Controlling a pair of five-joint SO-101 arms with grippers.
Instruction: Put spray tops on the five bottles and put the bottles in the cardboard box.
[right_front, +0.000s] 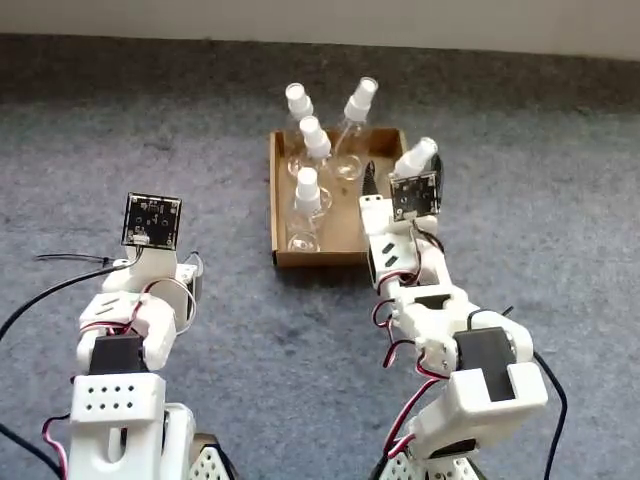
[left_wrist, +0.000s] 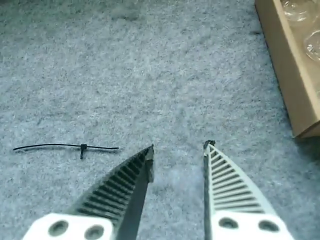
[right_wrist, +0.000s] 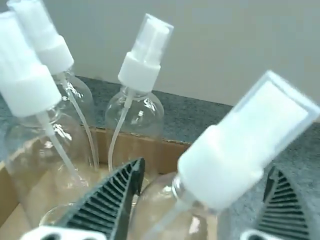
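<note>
The cardboard box (right_front: 320, 259), far centre, holds four topped bottles (right_front: 308, 205), the topped fifth bottle (right_front: 416, 157), seemingly the last, tilts over its right wall between the open jaws of the right end effector (right_wrist: 205, 170), and the left end effector (left_wrist: 178, 148) hangs spread

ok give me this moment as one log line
box: four capped bottles upright | right gripper: open around fifth bottle, tilted at box's right side | left gripper: open, empty, over carpet
</note>
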